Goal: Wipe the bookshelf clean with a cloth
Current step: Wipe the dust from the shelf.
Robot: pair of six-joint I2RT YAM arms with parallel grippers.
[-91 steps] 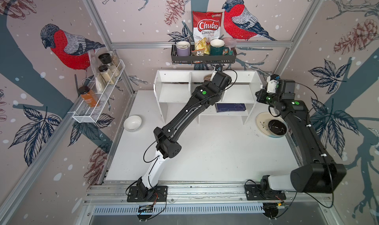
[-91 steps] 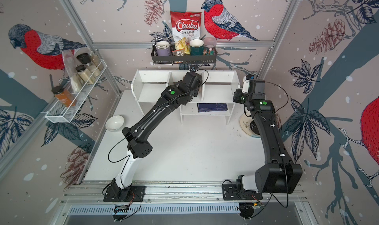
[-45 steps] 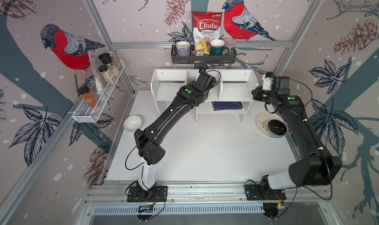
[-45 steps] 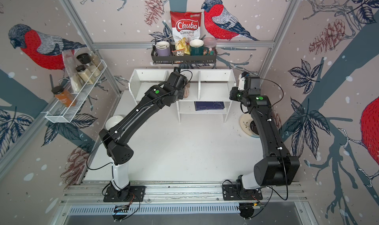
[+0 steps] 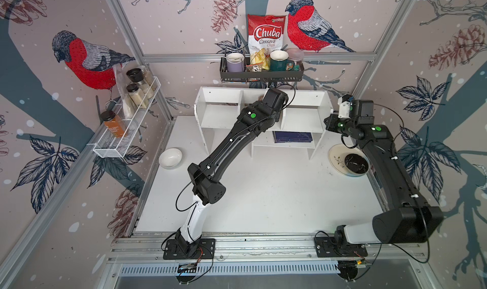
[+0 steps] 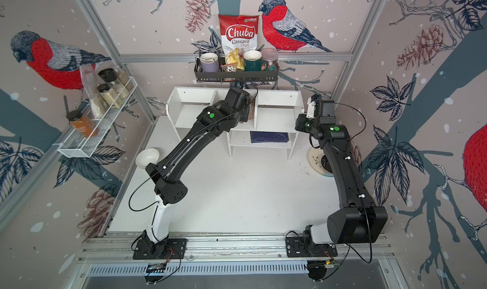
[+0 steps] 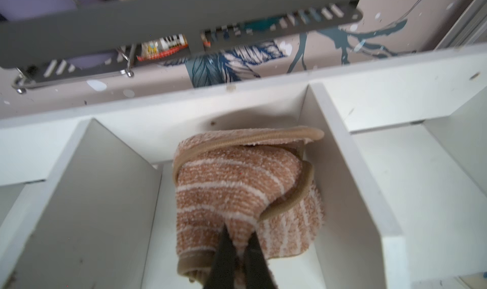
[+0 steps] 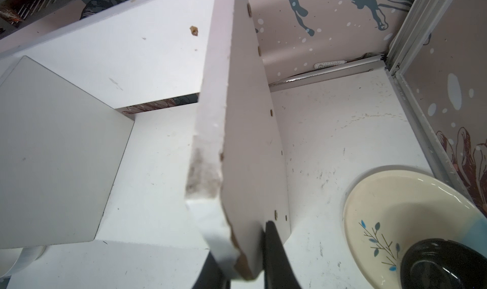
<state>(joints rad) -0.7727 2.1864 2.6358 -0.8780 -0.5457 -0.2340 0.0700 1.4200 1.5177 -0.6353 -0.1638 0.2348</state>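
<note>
- White mesh wall rack (image 5: 123, 140): fixed to the left wall, with spice jars standing in it.
- White bowl (image 5: 170, 157): upright on the surface (image 5: 263, 195) near the left wall, apart from the bookshelf's left leg.
- Left hand (image 7: 239, 232): I have it reached into the middle upper compartment. Its fingers are pinched narrow on a fold of the cloth.
- The cloth (image 7: 237, 190): tan with pale stripes, bunched on the floor of the middle compartment between the two dividers. It lies close against the divider on the right-compartment side. In both top views my left arm hides most of it (a brown sliver shows beside that divider (image 6: 252, 111)).
- The bookshelf (image 5: 303, 98): white, standing on its legs at the back of the surface, directly below the black wire rack (image 5: 261, 76), which holds mugs and a chips bag.
- Dark blue book (image 5: 293, 137): lying flat on the smaller lower shelf, under the middle and right compartments.
- Right hand (image 8: 245, 248): clamped on the front edge of the bookshelf's right side panel, one finger on each face (the edge there looks chipped).
- Cream plate (image 5: 336, 157): on the surface just right of the bookshelf, with a leaf sprig painted on it. A black bowl (image 5: 355, 163) sits on it.
</note>
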